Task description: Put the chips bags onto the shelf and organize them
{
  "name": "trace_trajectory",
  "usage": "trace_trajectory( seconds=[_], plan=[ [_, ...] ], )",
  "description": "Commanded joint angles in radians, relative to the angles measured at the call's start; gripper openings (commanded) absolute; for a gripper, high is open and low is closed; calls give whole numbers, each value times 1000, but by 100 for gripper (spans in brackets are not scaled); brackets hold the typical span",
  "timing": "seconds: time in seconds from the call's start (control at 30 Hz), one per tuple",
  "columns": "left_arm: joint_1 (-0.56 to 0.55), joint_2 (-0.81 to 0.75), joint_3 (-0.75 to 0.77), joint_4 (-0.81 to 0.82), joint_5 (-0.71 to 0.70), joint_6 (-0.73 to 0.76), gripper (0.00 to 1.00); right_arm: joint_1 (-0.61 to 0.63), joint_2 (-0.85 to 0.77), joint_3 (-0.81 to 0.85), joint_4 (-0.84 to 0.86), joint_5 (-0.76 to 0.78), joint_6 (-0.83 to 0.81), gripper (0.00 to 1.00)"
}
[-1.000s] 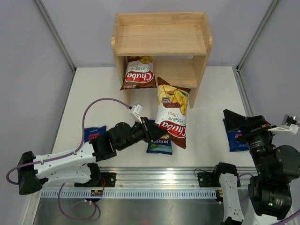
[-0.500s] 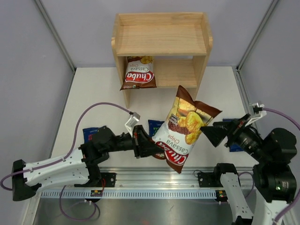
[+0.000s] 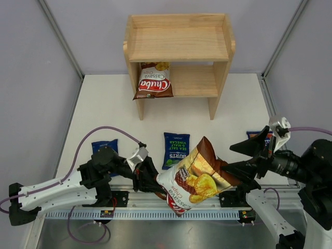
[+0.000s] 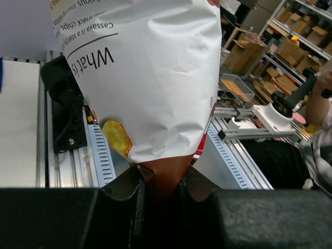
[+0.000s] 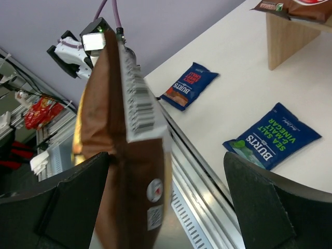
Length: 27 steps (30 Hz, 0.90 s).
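Observation:
My left gripper (image 3: 152,181) is shut on the bottom seam of a brown-and-white Chuba chips bag (image 3: 196,181) and holds it in the air over the near rail. In the left wrist view the bag (image 4: 150,78) rises from the shut gripper (image 4: 161,189). My right gripper (image 3: 231,158) is open, with its jaws either side of the bag's top end. In the right wrist view the bag (image 5: 127,155) stands edge-on inside the open gripper (image 5: 166,207), close to the left finger. A second Chuba bag (image 3: 153,81) leans in the lower tier of the wooden shelf (image 3: 179,44).
Three dark blue Burts bags lie on the table: one in the middle (image 3: 176,150), one at the left (image 3: 104,147), one at the right (image 3: 255,136) partly hidden by my right arm. The metal rail (image 3: 176,196) runs along the near edge.
My left arm pulled back toward the near edge with the Chuba bag, tipping it over the rail. My right gripper swung in from the right and now straddles the bag's top end.

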Motion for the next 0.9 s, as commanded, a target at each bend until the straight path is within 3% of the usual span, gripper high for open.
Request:
trace_trajectory(
  seconds=[0.0, 0.07, 0.17, 0.37, 0.67, 0.87],
  plan=[
    [-29, 14, 18, 43, 108, 63, 0, 38, 37, 8, 11, -71, -20, 100],
    [-35, 34, 31, 28, 103, 76, 0, 49, 46, -3, 26, -103, -2, 99],
    [-37, 66, 51, 8, 79, 83, 2, 67, 32, -77, 83, -267, 39, 97],
    [-37, 64, 66, -15, 68, 108, 2, 104, -63, -234, 136, -356, 122, 94],
    [-38, 61, 86, -17, 86, 103, 2, 118, -62, -282, 75, -194, 56, 87],
    [-38, 41, 80, 23, 82, 82, 2, 116, -63, -376, 139, -239, 79, 59]
  ],
)
